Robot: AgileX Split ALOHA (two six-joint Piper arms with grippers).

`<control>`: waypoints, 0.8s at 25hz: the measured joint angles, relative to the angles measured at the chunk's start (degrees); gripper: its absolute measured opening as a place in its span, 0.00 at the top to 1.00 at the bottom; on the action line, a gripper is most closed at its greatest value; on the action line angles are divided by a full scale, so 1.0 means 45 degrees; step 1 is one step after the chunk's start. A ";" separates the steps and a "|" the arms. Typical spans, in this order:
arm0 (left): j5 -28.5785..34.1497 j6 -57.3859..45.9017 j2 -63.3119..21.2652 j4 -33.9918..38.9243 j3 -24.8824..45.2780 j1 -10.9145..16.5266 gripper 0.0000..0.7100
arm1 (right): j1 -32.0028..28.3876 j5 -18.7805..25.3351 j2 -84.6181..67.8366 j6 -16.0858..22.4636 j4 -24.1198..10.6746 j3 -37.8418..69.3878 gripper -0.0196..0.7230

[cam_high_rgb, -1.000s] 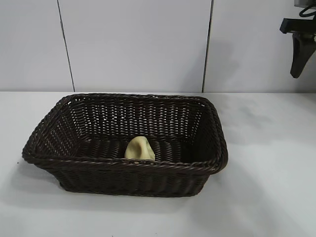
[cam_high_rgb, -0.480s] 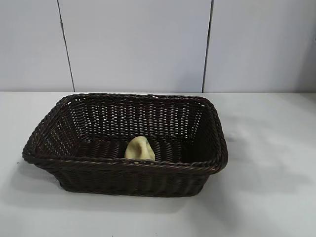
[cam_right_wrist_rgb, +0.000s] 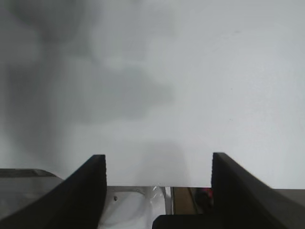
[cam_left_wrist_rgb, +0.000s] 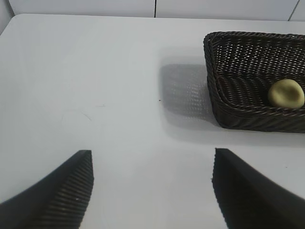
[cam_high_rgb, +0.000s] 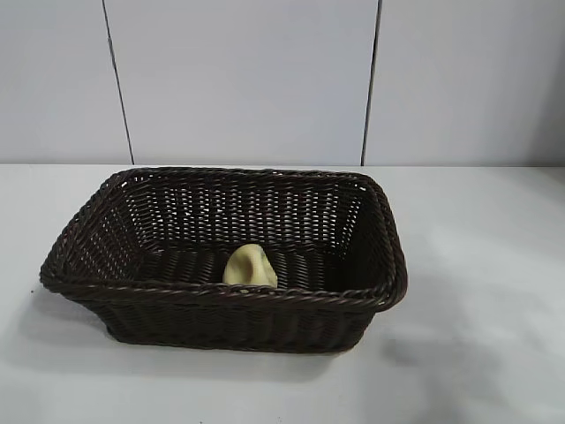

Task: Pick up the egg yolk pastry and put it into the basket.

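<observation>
Resting in basket point(cam_high_rgb: 221, 300), egg yolk pastry point(cam_high_rgb: 250, 267), well apart from left tool point(cam_left_wrist_rgb: 152, 191) & right tool point(cam_right_wrist_rgb: 157, 183), both spread, empty.

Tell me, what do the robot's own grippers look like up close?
Only the fingertips show. The left gripper has two black wedge-shaped fingers with fine ribbed inner faces. The right gripper has matching fingers, black and matte, tapering to blunt tips. No cables or markings are visible.

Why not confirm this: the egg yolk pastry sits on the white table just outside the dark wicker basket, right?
Not right. The egg yolk pastry lies inside the basket, on its floor near the front wall, not outside on the table. The exterior view shows it, and the left wrist view agrees.
</observation>
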 joint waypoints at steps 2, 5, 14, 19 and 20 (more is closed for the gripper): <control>0.0000 0.0000 0.0000 0.0000 0.0000 0.0000 0.28 | 0.0000 -0.0260 -0.1081 0.0000 0.0000 0.0858 0.35; 0.0000 0.0000 0.0000 0.0000 0.0000 0.0000 0.28 | 0.0000 -0.0438 -0.2803 0.0000 0.0000 0.2103 0.35; 0.0000 0.0000 0.0000 0.0000 0.0000 0.0000 0.28 | 0.0000 -0.0217 -0.7832 0.0000 0.0000 0.2505 0.35; 0.0000 0.0000 0.0000 0.0000 0.0000 0.0000 0.28 | 0.0000 -0.0106 -1.0127 0.0000 0.0000 0.2505 0.35; 0.0000 0.0000 0.0000 0.0000 0.0000 0.0000 0.28 | 0.0000 -0.0093 -1.0645 0.0000 0.0000 0.2505 0.35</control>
